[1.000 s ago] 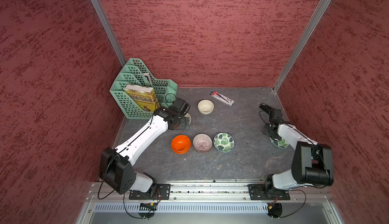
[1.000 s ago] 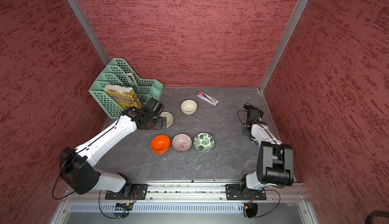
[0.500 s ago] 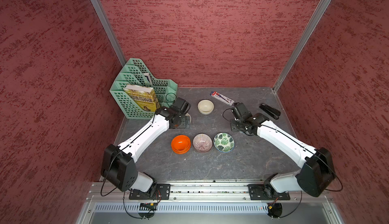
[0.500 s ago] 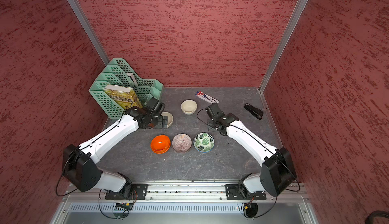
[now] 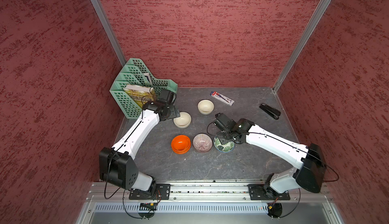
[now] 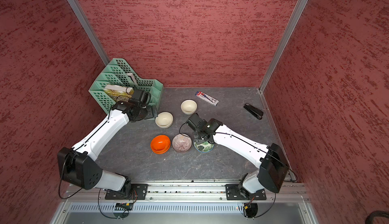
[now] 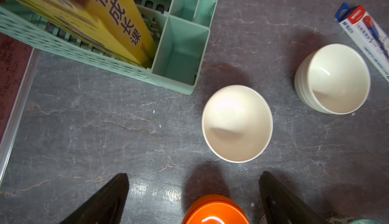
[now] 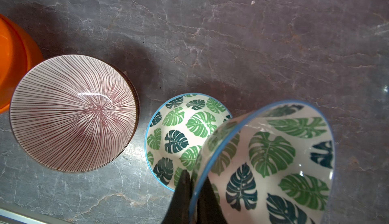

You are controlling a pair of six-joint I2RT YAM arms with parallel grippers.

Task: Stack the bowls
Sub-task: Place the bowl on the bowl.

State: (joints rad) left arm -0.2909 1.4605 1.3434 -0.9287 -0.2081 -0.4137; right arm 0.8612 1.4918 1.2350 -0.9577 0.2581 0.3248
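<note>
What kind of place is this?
Likely a robot practice booth. Two white arms are bolted to a metal rail, red walls box in the table, and bowls share it with a stapler and a file rack.

- Rack [image 5: 134,101] stands in the back left corner of the table [image 5: 252,159], with a book [image 5: 137,94] standing in it.
- Box [image 5: 222,98] lies at the back middle. The stapler [image 5: 269,111] lies to its right, near the right wall.
- Rear bowl [image 5: 205,106] sits just before the box.
- Rack-side bowl [image 5: 182,119] sits left of and before the rear bowl, just right of the rack.
- Before these, three stand in a close row: left bowl [image 5: 181,144], middle bowl [image 5: 202,143], right bowl [image 5: 225,148].
- Held bowl [image 8: 273,159] hangs tilted in the right gripper [image 8: 194,193], partly over the right bowl.
</note>
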